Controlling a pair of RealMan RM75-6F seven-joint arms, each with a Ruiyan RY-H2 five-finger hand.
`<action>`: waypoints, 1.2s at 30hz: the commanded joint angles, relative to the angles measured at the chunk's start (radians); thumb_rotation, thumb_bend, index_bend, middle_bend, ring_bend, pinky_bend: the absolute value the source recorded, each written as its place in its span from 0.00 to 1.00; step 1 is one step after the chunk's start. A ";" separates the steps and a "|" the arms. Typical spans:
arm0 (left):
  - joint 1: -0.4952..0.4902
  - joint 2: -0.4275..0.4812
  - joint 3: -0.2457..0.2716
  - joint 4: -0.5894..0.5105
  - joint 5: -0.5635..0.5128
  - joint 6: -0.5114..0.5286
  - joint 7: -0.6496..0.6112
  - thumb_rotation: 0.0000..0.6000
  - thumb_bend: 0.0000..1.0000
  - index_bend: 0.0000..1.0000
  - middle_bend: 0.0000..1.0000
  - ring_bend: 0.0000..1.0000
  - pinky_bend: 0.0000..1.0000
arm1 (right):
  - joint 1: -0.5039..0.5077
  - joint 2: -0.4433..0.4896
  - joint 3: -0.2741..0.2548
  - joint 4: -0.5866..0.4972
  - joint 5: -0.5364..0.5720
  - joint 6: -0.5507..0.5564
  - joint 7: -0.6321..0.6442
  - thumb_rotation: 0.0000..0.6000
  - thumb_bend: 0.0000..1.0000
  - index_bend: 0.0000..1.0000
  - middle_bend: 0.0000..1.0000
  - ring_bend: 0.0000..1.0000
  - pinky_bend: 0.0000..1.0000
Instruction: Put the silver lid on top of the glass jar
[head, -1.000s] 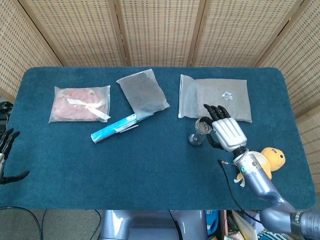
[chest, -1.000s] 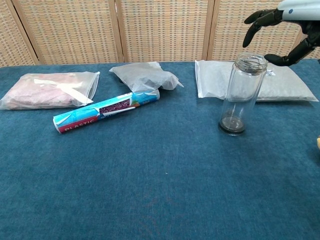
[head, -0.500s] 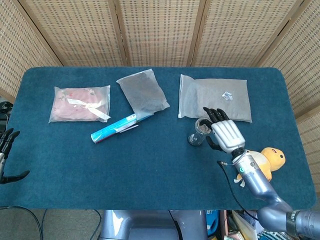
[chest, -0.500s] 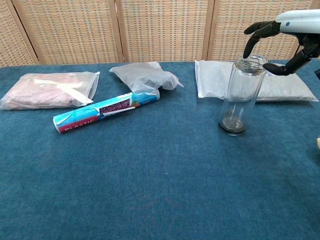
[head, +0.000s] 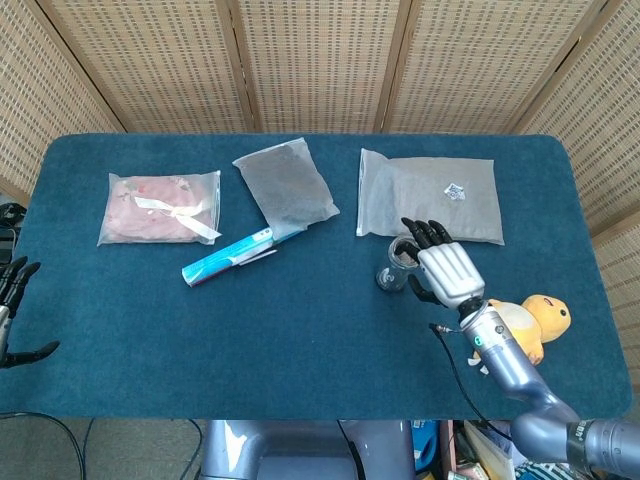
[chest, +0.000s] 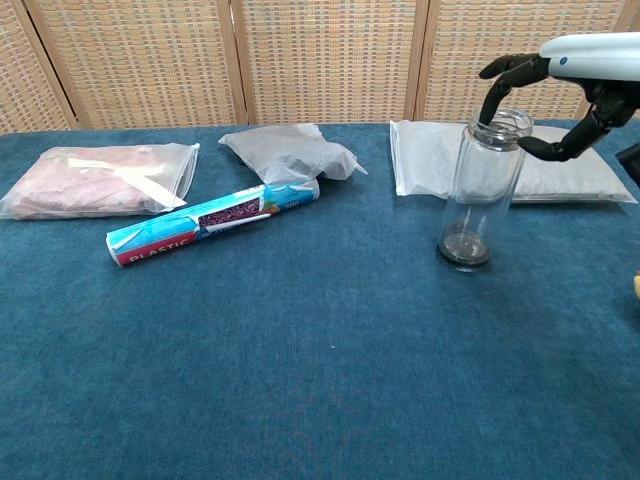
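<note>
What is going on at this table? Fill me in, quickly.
The right hand is at the mouth of the glass jar, fingers spread around the rim and holding nothing. The jar stands upright on the blue table with no lid on it; a dark round thing shows at its bottom, too unclear to name, and no silver lid is plainly visible anywhere. The left hand is idle at the table's far left edge. Three plastic bags, a blue tube and a yellow plush toy lie untouched.

Jar right of centre on my desk, right hand over it.
The glass jar (chest: 484, 190) stands upright before the rear-right bag (head: 430, 195); my right hand (head: 443, 268) hangs above its mouth. A tube (head: 229, 257) lies left, two bags behind; a plush toy (head: 540, 318) sits far right.
</note>
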 joint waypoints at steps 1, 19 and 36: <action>0.000 0.000 -0.001 0.000 0.000 0.001 -0.001 1.00 0.06 0.00 0.00 0.00 0.00 | 0.002 -0.004 0.000 0.003 0.004 -0.001 -0.004 1.00 0.67 0.33 0.00 0.00 0.00; 0.000 0.002 -0.001 -0.001 -0.002 0.000 -0.002 1.00 0.06 0.00 0.00 0.00 0.00 | -0.011 0.016 0.023 -0.034 -0.023 0.034 0.014 1.00 0.67 0.34 0.00 0.00 0.00; 0.012 -0.002 0.004 0.003 0.019 0.025 -0.004 1.00 0.06 0.00 0.00 0.00 0.00 | -0.284 0.189 -0.092 -0.140 -0.407 0.334 0.163 1.00 0.00 0.00 0.00 0.00 0.00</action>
